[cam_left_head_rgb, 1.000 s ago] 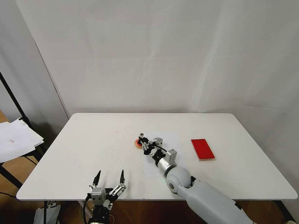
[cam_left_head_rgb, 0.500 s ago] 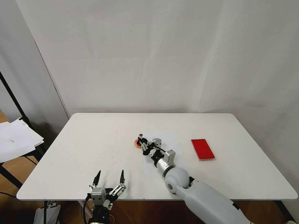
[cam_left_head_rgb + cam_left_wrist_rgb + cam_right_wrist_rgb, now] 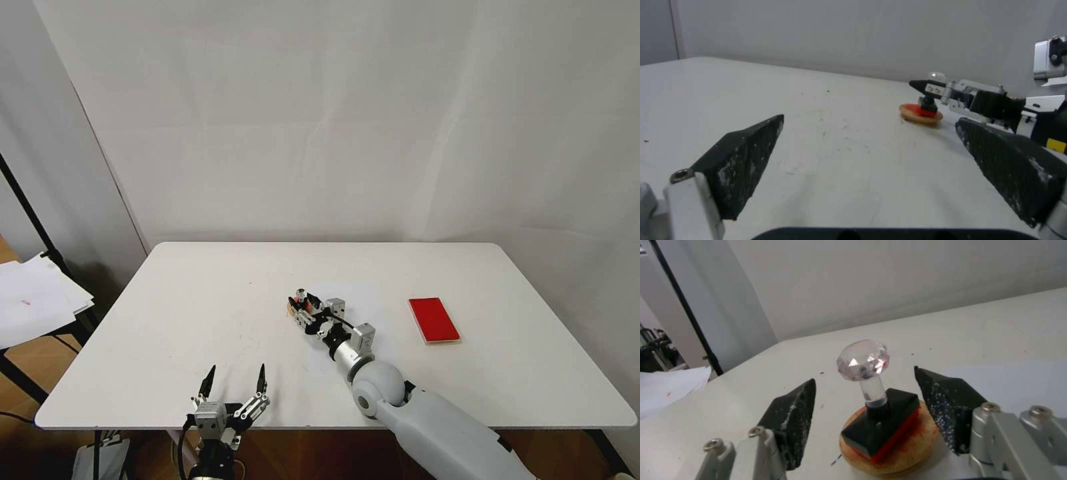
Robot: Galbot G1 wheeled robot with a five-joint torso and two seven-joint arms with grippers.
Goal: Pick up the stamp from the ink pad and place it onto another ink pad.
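The stamp [image 3: 878, 421], a small black block with a faceted clear knob, stands upright on the round tan-rimmed ink pad [image 3: 907, 450] at mid-table. My right gripper [image 3: 865, 375] is open, one finger on each side of the stamp and neither touching it. In the head view the stamp [image 3: 302, 294] shows between the right gripper's [image 3: 299, 305] fingers, with the round pad [image 3: 291, 309] mostly hidden beneath. The red rectangular ink pad [image 3: 434, 319] lies bare to the right. My left gripper [image 3: 235, 381] is open at the table's front edge.
The white table [image 3: 200, 313] has rounded corners and a wall behind it. A stack of papers [image 3: 33, 297] lies on a stand off its left side. From the left wrist view the stamp [image 3: 929, 101] and round pad [image 3: 921, 116] sit well beyond the left gripper [image 3: 869, 120].
My right gripper held the stamp on the round pad, then opened its fingers off it. The left arm has not moved.
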